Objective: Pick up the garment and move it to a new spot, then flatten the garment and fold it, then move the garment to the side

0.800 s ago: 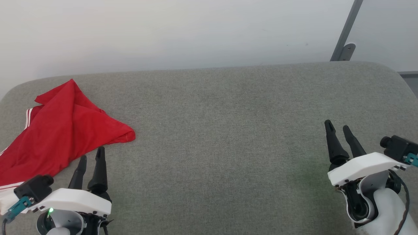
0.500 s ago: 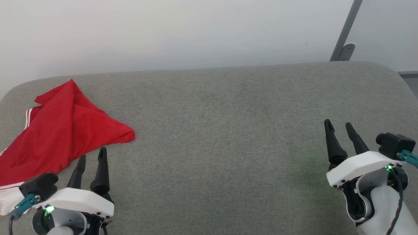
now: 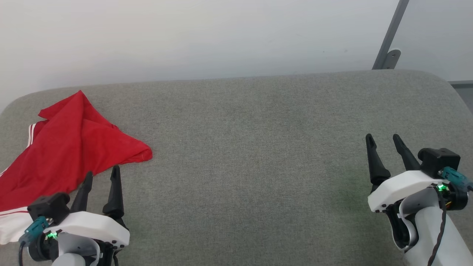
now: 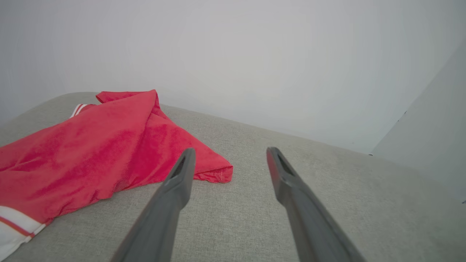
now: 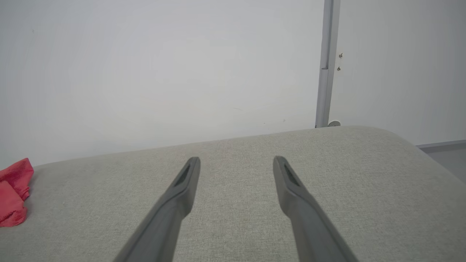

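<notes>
Two long dark fingers (image 4: 174,189) of my left gripper (image 3: 102,170) stand spread apart with nothing between them, well above the near-left part of the grey woven-fabric padded surface (image 3: 240,147). The bright red thin-fabric jersey with white, red-striped trim (image 3: 70,147) lies immediately ahead of it and to its left. The tip of the gripper's outer finger hovers well above the jersey's near edge, clear of the cloth. The jersey is a crumpled heap at the left end of the surface. Its long axis runs from the near-left edge, where the white trim shows, diagonally away toward a peak near the far edge, and one rounded folded corner pokes out toward the middle, just ahead of the fingertips. My right gripper (image 3: 382,136) is equally open and empty over the near-right part of the surface, well apart from the cloth, with bare grey fabric all the way between. Beyond are a pale wall and a grey metal post (image 3: 388,37) by the far-right corner. I judge the pickup belongs to the left arm, reaching forward onto that folded corner.
</notes>
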Available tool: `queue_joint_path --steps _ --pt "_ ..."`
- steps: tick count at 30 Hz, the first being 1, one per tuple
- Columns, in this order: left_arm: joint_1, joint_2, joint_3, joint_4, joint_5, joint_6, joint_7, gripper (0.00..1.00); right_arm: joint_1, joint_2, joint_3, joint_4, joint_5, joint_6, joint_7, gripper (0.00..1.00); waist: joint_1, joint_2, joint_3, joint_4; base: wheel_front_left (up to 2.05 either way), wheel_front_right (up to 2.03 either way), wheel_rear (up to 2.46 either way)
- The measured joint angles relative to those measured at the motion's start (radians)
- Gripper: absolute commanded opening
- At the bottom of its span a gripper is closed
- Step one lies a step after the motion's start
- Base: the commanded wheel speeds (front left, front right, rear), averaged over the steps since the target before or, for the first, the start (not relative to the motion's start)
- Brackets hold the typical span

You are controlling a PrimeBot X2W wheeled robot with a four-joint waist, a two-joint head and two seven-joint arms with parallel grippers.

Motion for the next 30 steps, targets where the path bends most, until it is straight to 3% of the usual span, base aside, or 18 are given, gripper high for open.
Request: queue_joint_path --steps 11,22,30 --pt "0.000 0.006 -0.003 0.012 0.085 -0.003 -0.026 1.00 -0.011 -0.004 -0.003 0.026 -0.087 0.000 -0.025 1.00 0.0000 0.0000 -0.005 -0.001 0.00 0.00 0.00" --pt "0.000 -0.011 0.028 0.045 0.127 -0.037 -0.049 1.00 -0.020 -0.008 -0.015 0.039 -0.086 0.000 -0.050 1.00 0.0000 0.0000 -0.008 0.007 0.00 0.00 0.00" --pt "-0.023 -0.022 0.052 0.091 0.179 -0.046 -0.067 1.00 -0.020 -0.004 -0.002 0.030 -0.102 0.000 -0.067 1.00 0.0000 0.0000 -0.006 0.052 0.00 0.00 0.00"
